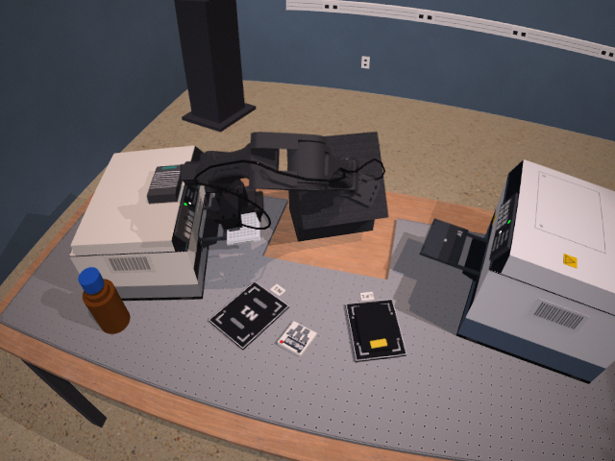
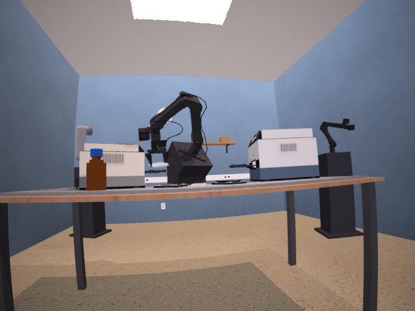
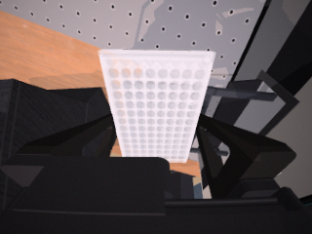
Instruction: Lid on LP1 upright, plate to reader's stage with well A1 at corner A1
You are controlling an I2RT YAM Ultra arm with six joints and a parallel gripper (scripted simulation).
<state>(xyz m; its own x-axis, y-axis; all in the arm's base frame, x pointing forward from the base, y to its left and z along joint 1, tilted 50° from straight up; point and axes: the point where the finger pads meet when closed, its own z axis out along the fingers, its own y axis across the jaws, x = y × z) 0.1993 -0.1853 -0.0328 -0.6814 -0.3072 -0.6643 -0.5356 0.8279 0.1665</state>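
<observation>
My gripper (image 3: 155, 117) is shut on the white well plate (image 3: 156, 104), with one finger on each long side. In the top view the plate (image 1: 243, 228) hangs just right of the dispenser (image 1: 134, 208), a little above the bench and off the dispenser's stage (image 3: 253, 93). In the exterior view the plate (image 2: 160, 164) is tilted, under the gripper (image 2: 156, 156). The plate has no lid on it. LP1 (image 1: 375, 329) holds a flat, black lid with a yellow label (image 1: 380, 343) at its near end. The reader's stage (image 1: 449, 240) sticks out of the left side of the reader (image 1: 546, 262).
A brown bottle with a blue cap (image 1: 103, 300) stands in front of the dispenser. The N1 pad (image 1: 248, 313) and a small printed card (image 1: 297, 338) lie on the deck. The arm's dark base block (image 1: 337, 198) stands between the dispenser and the reader.
</observation>
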